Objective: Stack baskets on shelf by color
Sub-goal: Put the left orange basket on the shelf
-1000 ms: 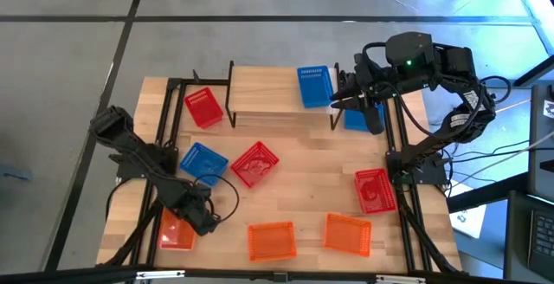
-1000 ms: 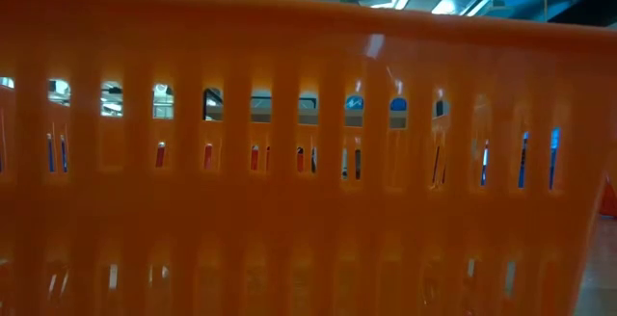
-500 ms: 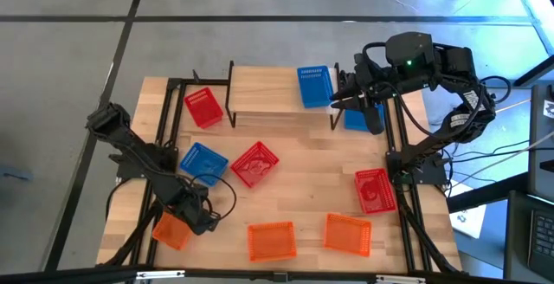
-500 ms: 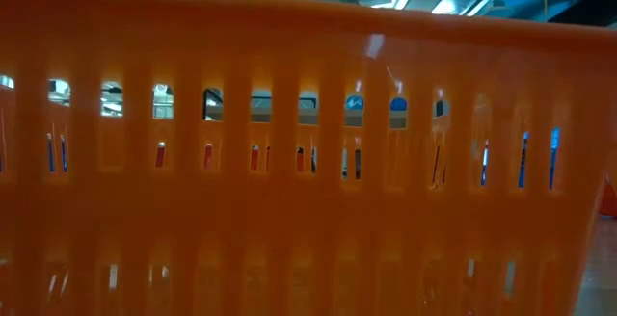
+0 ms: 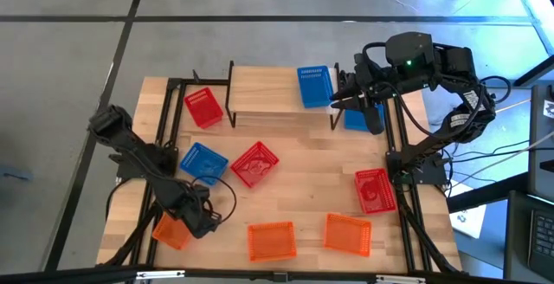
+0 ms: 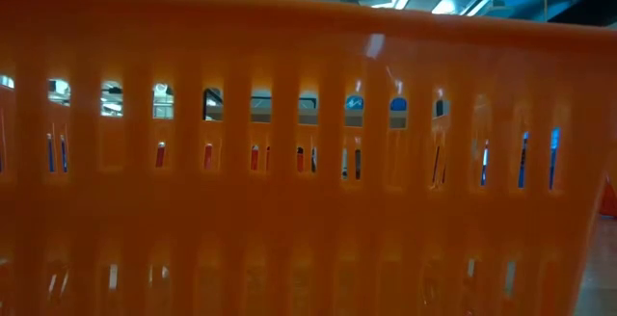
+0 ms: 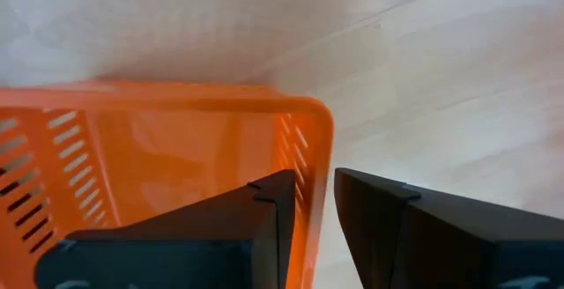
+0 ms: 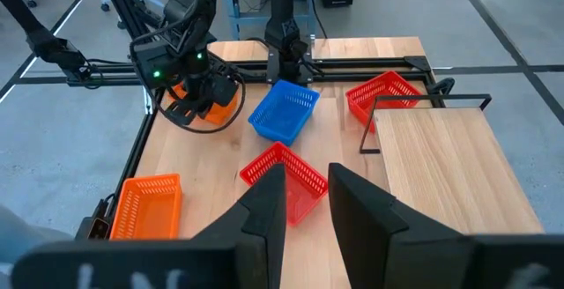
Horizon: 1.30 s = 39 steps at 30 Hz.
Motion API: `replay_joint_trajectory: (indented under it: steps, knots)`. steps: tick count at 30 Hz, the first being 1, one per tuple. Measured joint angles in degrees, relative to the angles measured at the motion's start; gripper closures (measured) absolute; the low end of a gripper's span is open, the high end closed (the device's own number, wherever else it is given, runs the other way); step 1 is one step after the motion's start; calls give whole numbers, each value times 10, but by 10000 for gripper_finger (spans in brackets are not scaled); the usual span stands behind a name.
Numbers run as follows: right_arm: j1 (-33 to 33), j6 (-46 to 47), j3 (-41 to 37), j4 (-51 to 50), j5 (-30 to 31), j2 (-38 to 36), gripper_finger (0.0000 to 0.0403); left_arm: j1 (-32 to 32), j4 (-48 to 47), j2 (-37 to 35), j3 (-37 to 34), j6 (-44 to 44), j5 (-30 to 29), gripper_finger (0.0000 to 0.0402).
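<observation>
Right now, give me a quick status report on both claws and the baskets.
Left claw part open around orange basket wall, table's near-left corner. Right claw empty beside shelf. One blue basket shelved. Nothing blocking.

Two dark jointed arms, black cables, green status light, seemingly white lettering.

Wooden tabletop (image 5: 294, 193), black metal frame rails (image 5: 164, 137) along its left and right edges, grey tiled floor (image 5: 78, 67) around the tabletop, cables (image 5: 511, 150) right of it
</observation>
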Motion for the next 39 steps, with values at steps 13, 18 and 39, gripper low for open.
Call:
replay_joint_trajectory:
  steps: [13, 18, 39]
  knots:
    - [0, -3, 0, 0, 0, 0, 317, 23, 7, 26, 0, 117, 67, 396]
    - [0, -16, 0, 0, 0, 0, 317, 43, 9, -12, 1, 175, 88, 401]
    - [0, -40, 0, -35, 3, 0, 317, 210, -417, -71, 377, 795, 7, 401]
